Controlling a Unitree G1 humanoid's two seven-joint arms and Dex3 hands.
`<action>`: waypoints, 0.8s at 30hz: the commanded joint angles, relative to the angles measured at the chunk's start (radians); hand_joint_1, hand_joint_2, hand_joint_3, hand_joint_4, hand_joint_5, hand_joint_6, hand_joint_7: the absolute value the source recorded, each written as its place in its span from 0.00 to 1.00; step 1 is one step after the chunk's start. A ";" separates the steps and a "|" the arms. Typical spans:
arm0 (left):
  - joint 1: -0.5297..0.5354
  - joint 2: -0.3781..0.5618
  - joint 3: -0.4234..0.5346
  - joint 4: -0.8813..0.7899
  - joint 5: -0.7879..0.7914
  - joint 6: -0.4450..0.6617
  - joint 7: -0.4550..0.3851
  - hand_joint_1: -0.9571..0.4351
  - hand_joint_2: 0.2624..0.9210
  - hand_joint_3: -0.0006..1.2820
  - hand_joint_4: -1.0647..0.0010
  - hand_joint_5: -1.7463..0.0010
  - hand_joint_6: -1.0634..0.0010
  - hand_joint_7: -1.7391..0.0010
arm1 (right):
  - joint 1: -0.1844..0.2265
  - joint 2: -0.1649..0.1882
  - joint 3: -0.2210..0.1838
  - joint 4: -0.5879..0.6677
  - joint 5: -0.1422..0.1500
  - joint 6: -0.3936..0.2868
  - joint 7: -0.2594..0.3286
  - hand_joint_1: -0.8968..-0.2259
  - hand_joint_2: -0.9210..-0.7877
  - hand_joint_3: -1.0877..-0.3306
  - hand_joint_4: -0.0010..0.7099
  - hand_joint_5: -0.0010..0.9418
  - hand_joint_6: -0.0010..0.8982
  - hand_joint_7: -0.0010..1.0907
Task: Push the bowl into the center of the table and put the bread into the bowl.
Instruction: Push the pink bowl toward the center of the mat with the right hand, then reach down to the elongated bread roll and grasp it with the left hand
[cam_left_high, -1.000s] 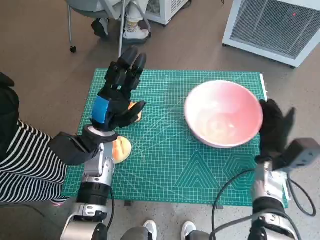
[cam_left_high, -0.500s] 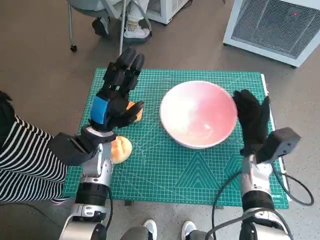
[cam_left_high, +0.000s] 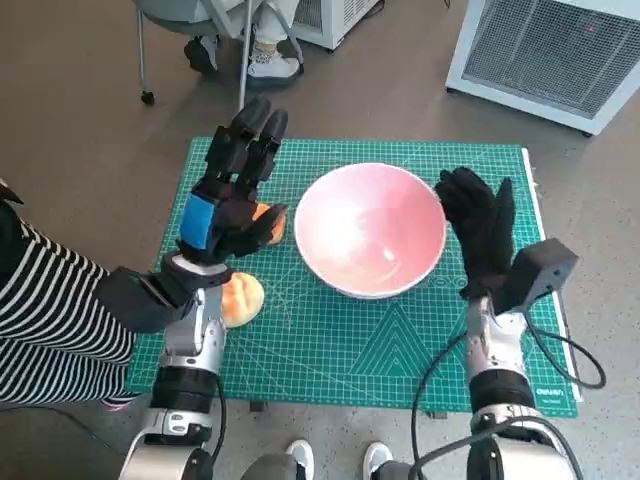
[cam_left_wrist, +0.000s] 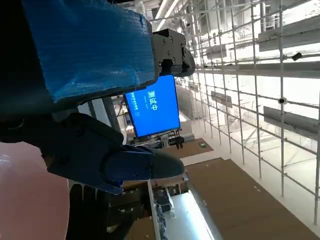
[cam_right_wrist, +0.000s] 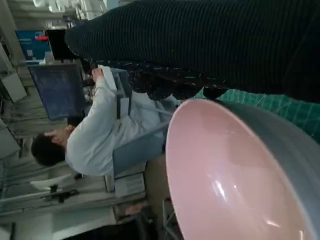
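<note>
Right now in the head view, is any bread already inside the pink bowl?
No: the pink bowl is empty inside, and the bread lies on the green mat beside the left forearm.

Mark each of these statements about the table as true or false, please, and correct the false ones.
1. The pink bowl is empty. True.
2. The right hand holds a piece of bread. False: it holds nothing and rests flat against the bowl's outer side.
3. The bowl stands on a green cutting mat. True.
4. The bread already lies inside the bowl. False: it lies on the mat, beside the left forearm.
5. The left hand hovers with spread fingers, away from the bowl. True.
</note>
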 joint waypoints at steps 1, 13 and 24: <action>0.013 -0.002 0.001 -0.007 0.004 -0.006 0.005 0.25 1.00 0.27 0.88 1.00 0.98 0.78 | 0.008 0.007 0.009 0.010 -0.012 0.028 0.007 0.49 0.00 0.19 0.18 0.00 0.12 0.18; 0.015 0.002 0.004 -0.001 0.010 -0.011 0.007 0.25 1.00 0.27 0.88 1.00 0.97 0.78 | 0.043 -0.042 -0.029 -0.092 0.008 -0.001 -0.019 0.47 0.00 0.22 0.20 0.01 0.13 0.17; 0.003 -0.001 -0.002 -0.001 0.015 -0.008 0.011 0.25 1.00 0.27 0.88 1.00 0.97 0.78 | 0.153 -0.014 -0.015 -0.459 0.040 -0.088 0.006 0.43 0.00 0.27 0.23 0.01 0.15 0.18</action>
